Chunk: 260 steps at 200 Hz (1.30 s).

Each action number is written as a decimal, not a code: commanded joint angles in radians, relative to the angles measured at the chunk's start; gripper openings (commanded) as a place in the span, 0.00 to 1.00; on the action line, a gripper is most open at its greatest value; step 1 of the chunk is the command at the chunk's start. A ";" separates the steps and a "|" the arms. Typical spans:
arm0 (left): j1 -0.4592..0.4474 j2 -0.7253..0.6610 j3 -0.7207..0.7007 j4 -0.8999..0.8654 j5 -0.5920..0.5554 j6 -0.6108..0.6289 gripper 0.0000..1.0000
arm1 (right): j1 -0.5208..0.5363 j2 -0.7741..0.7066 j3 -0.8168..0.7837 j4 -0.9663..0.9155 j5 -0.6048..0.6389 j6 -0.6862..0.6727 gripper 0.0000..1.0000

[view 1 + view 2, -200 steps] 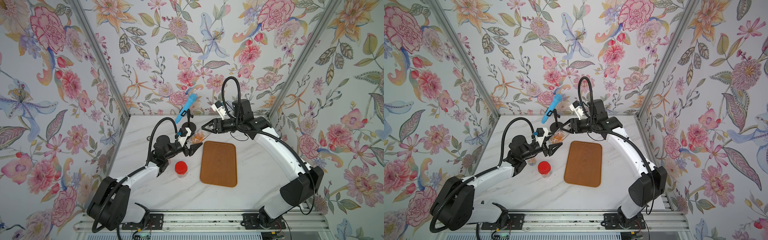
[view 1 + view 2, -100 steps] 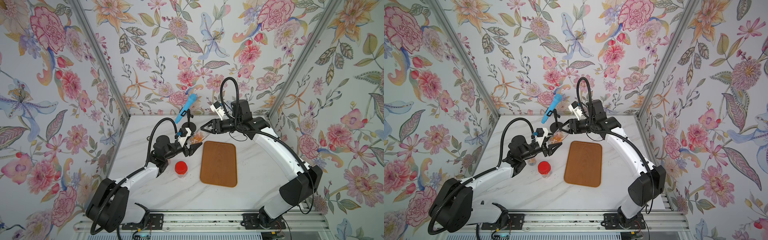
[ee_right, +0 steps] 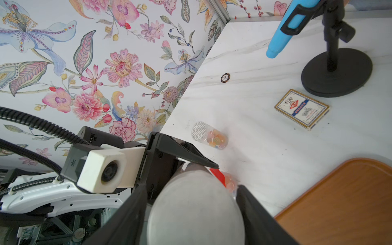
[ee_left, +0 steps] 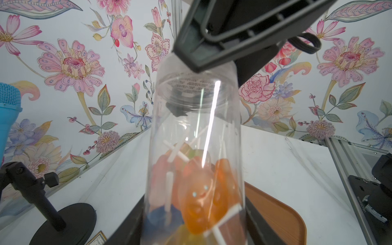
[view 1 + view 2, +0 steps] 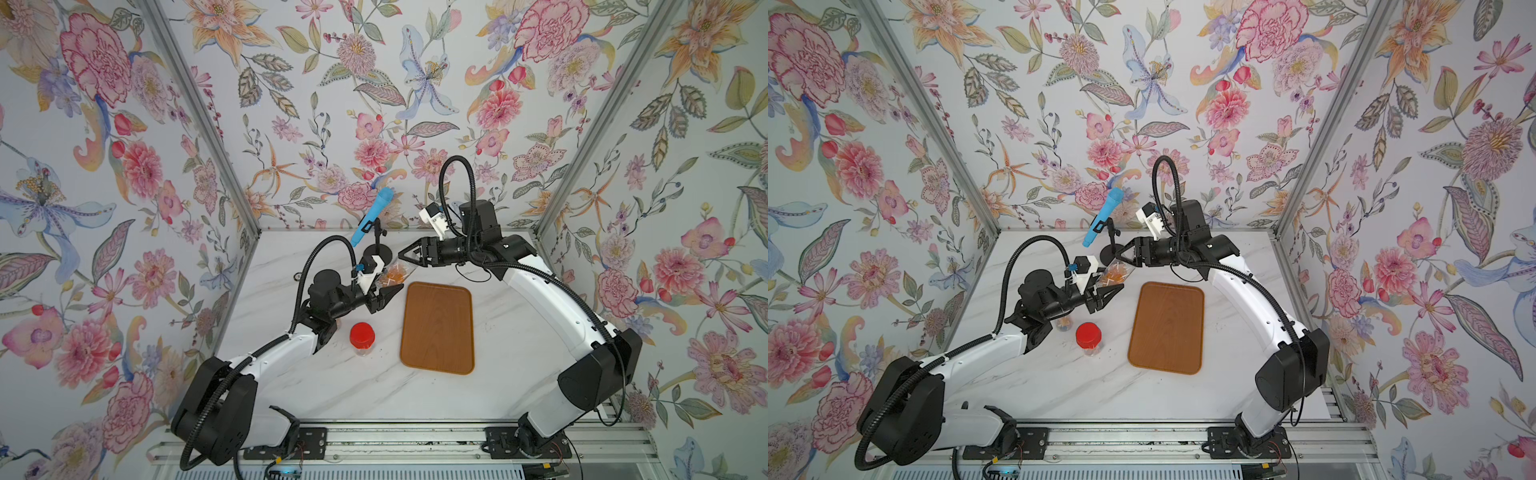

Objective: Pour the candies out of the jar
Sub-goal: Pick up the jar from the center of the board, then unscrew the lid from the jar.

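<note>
Lying heaped at one end of the clear plastic jar (image 4: 195, 127), the candies (image 4: 197, 191), tiny translucent orange, yellow and blue lollipops on pale sticks, are all inside it. The jar hangs tilted above the white marble table (image 5: 332, 386), just off the far left corner of the brown wooden tray (image 5: 438, 328), bridging the two arms much where it was a second ago. What has changed is the hold. The left claw (image 5: 392, 291), which stood loose round the candy-filled end, is now clenched on the jar. The right claw (image 5: 404, 257) has let go, its black jaws spread wider either side of the jar's grey round far end; whether a pad brushes the plastic cannot be told. Nearer the left arm, a red-lidded jar (image 5: 362, 337) stands upright where it stood before, apart from the tray. Beyond the held jar sits the black round stand (image 5: 376, 252) with its blue microphone (image 5: 372, 216). The right wrist view also shows a blue-and-white card pack (image 3: 301, 108), a small clear jar (image 3: 209, 137) standing upright and a black poker chip (image 3: 225, 78).
</note>
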 commanded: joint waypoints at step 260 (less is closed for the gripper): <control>-0.071 -0.075 -0.084 0.035 -0.455 0.060 0.00 | 0.126 0.070 -0.107 0.451 0.341 0.299 0.72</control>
